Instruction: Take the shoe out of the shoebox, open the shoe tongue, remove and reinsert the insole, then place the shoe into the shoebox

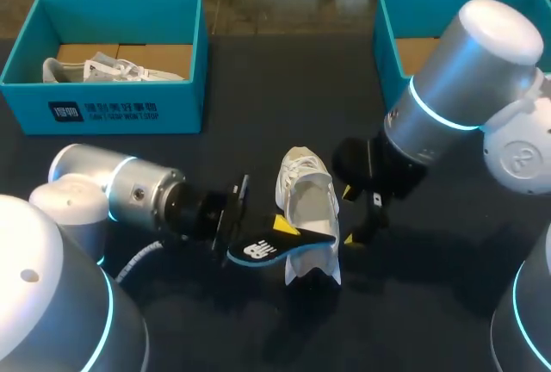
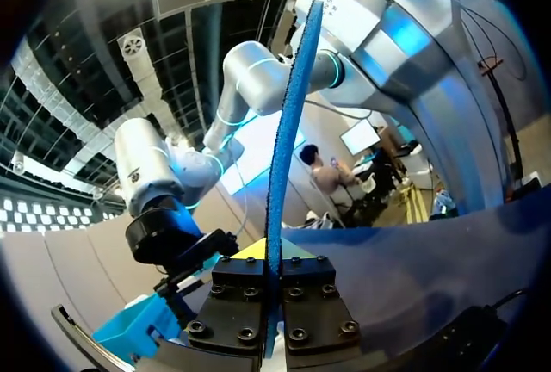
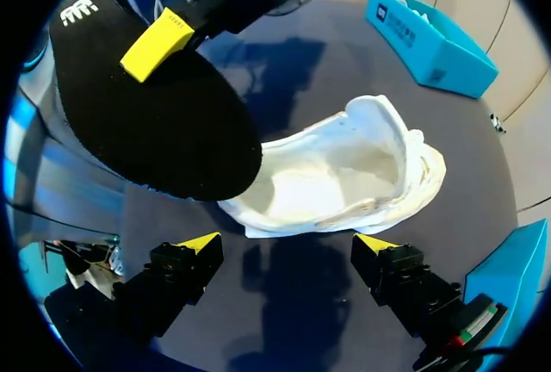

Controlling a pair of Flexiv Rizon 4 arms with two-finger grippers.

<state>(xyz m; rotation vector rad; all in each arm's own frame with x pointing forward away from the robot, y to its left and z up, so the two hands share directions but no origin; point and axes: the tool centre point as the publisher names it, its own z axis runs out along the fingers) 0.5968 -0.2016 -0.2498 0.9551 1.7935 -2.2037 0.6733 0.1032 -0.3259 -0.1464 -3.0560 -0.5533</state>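
A white shoe (image 1: 307,204) lies on the dark table, its opening facing up; in the right wrist view the shoe (image 3: 353,178) sits just ahead of my fingers. My left gripper (image 1: 282,228) is shut on a black insole (image 1: 263,249) with a blue underside, held over the shoe's near end. In the left wrist view the insole (image 2: 288,131) stands edge-on, clamped in my left gripper (image 2: 274,256). My right gripper (image 1: 349,214) is open, close beside the shoe's right side. Seen from the right wrist, the right gripper (image 3: 287,247) holds nothing, and the insole (image 3: 146,114) hangs above the shoe's end.
A teal shoebox (image 1: 120,112) at the back left holds another white shoe (image 1: 112,69). A second teal box (image 1: 392,36) stands at the back right, partly hidden by my right arm. Both boxes (image 3: 430,32) (image 3: 512,273) show in the right wrist view.
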